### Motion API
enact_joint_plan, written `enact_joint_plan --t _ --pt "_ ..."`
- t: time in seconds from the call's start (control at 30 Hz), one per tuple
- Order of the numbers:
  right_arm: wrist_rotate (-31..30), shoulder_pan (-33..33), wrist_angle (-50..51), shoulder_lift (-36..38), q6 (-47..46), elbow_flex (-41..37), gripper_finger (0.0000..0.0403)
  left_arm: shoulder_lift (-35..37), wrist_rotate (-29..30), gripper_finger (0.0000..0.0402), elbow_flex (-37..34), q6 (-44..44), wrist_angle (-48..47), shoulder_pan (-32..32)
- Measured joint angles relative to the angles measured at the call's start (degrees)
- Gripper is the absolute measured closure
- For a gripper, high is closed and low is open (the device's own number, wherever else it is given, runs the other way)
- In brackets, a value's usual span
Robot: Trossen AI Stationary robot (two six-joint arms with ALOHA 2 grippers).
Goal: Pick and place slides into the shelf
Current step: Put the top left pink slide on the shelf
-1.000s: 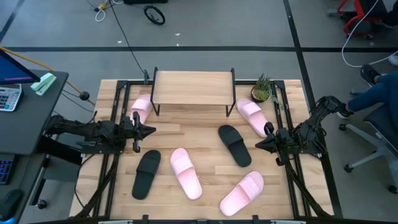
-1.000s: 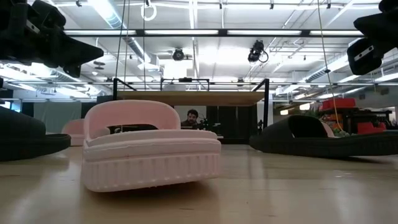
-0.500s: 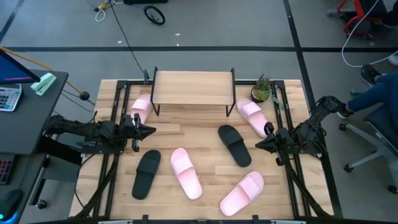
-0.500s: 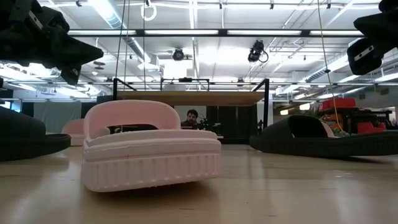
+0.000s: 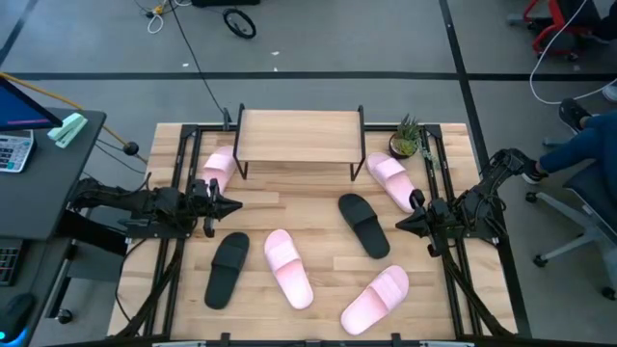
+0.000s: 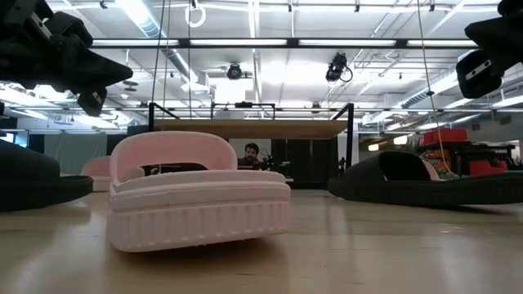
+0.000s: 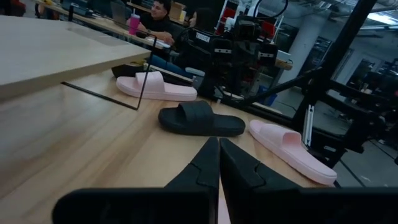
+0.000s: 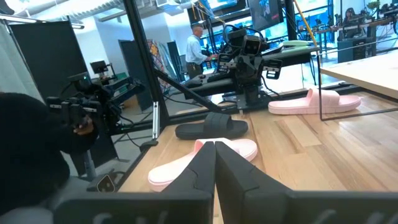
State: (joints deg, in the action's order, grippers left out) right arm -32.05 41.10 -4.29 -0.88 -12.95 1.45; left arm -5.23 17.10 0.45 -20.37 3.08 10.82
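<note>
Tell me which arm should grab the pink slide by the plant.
Right. Its tool is shut and empty, close to that slide by the plant; the left tool is across the table.

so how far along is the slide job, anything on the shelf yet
Nothing looks done: the shelf has a bare plank top, and all six slides lie on the table. Two pink ones sit beside the shelf's ends; two black and two pink lie nearer the front. Nothing is in hand: the left gripper and right gripper are shut and empty. All six remain.
</note>
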Motion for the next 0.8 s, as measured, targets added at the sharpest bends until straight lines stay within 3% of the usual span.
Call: enact_joint_plan --t 0.23,0.57,0.8 --pt "0.0 0.0 0.0 0.0 0.0 0.0 0.0389 0.0 -2.0 0.0396 0.0 -0.1 -0.2 0.1" --pt "0.0 0.0 0.0 0.0 0.0 0.0 0.0389 0.0 -17.2 0.0392 -0.1 -6.1 -1.1 0.1" --pt "0.0 0.0 0.0 0.0 0.0 0.0 0.0389 0.0 -17.9 0.0383 -0.1 1.3 0.5 -0.1"
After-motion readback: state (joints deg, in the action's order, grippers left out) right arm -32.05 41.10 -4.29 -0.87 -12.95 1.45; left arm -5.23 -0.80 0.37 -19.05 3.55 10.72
